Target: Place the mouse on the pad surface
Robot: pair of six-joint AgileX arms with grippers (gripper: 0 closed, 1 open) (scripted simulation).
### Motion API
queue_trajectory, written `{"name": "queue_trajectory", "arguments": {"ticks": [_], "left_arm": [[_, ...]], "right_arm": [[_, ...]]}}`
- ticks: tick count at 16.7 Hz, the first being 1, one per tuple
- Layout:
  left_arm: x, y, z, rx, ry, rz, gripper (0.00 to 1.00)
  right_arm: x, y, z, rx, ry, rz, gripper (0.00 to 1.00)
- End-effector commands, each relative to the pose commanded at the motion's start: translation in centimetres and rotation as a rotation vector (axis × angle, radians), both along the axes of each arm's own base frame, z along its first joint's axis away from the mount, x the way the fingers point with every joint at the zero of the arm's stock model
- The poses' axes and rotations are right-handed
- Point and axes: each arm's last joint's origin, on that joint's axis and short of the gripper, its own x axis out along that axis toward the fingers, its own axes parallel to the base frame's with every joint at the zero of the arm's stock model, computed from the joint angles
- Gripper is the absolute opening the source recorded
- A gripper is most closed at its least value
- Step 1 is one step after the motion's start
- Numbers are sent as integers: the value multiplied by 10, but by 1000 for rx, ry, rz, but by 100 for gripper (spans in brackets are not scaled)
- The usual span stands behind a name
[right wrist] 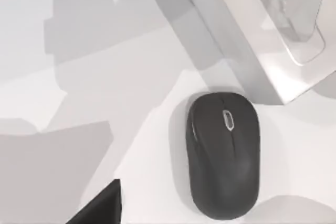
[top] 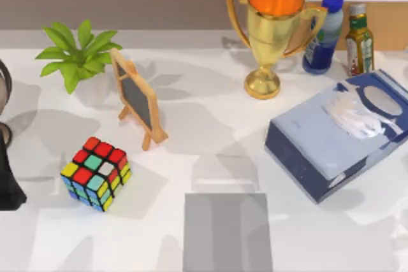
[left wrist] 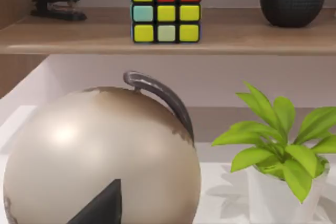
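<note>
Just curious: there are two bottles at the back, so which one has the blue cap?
The blue bottle beside the gold trophy. The other bottle, nearer the table's right edge, is green-labelled with a pale cap.

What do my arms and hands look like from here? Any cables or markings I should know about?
The left arm, at the top view's left edge, is a plain matte black body with straight edges and angular corners. Of the left hand and the right hand, each wrist view catches a flat black wedge tapering to a sharp tip. No cables, labels or markings are visible on these parts.

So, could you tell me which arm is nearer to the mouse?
Right: the mouse lies close beneath its wrist camera. The left arm sits at the table's left edge, facing a globe.
</note>
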Motion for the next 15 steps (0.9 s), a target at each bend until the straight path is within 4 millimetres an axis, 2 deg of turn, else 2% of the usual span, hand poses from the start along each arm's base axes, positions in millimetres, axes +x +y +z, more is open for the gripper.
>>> {"name": "queue_trajectory", "arguments": {"ticks": [3,6,9,15], "left_arm": [[0,0,0,0,0,0,100],[0,0,0,0,0,0,100],[0,0,0,0,0,0,100],[0,0,0,0,0,0,100]], "right_arm": [[31,-19,-11,34,223,37,100],[49,-34,-21,69,356,58,100],[54,-40,-24,84,401,62,100],[56,-38,-27,83,398,65,100]]}}
